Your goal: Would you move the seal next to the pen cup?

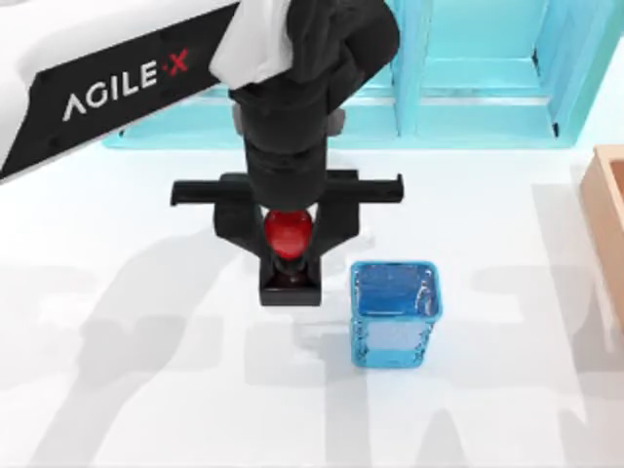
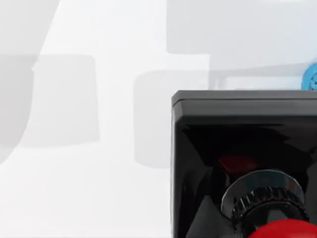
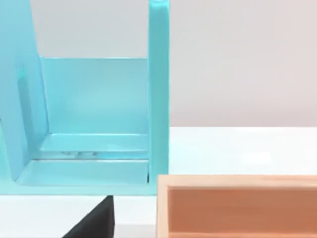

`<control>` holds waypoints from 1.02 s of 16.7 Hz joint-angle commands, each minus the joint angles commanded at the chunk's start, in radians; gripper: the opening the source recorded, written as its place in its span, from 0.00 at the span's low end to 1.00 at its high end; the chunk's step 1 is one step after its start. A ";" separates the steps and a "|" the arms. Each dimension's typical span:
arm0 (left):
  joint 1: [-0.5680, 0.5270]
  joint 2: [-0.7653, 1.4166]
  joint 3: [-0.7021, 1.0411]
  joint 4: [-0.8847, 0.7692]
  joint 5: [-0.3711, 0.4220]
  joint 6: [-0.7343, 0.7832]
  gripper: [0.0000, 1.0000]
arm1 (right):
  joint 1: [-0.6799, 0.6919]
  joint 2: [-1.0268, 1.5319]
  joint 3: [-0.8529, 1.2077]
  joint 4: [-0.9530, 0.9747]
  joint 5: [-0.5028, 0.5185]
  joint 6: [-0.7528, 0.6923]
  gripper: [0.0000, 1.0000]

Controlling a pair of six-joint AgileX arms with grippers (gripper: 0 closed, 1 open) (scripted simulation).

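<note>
The left claw (image 1: 290, 239) is reaching down over the middle of the glossy white desk (image 1: 136, 390), its fingers holding the shiny red knob of the seal (image 1: 290, 234). The seal's black square base is held in the air just left of the pen cup (image 1: 395, 312), a translucent blue square cup with rounded corners

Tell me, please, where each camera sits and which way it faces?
Top view: above the table, looking down at the left gripper around the seal, beside the cup.
Left wrist view: on the left arm, looking at the seal; cup at its edge.
Right wrist view: faces the shelf and wooden box.
Top and left wrist views share seal and cup.
</note>
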 joint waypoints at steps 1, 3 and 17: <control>0.000 0.001 -0.010 0.011 0.000 0.000 0.00 | 0.000 0.000 0.000 0.000 0.000 0.000 1.00; -0.002 0.002 -0.026 0.029 0.000 -0.001 0.00 | 0.000 0.000 0.000 0.000 0.000 0.000 1.00; -0.003 0.006 -0.052 0.057 0.000 -0.002 0.60 | 0.000 0.000 0.000 0.000 0.000 0.000 1.00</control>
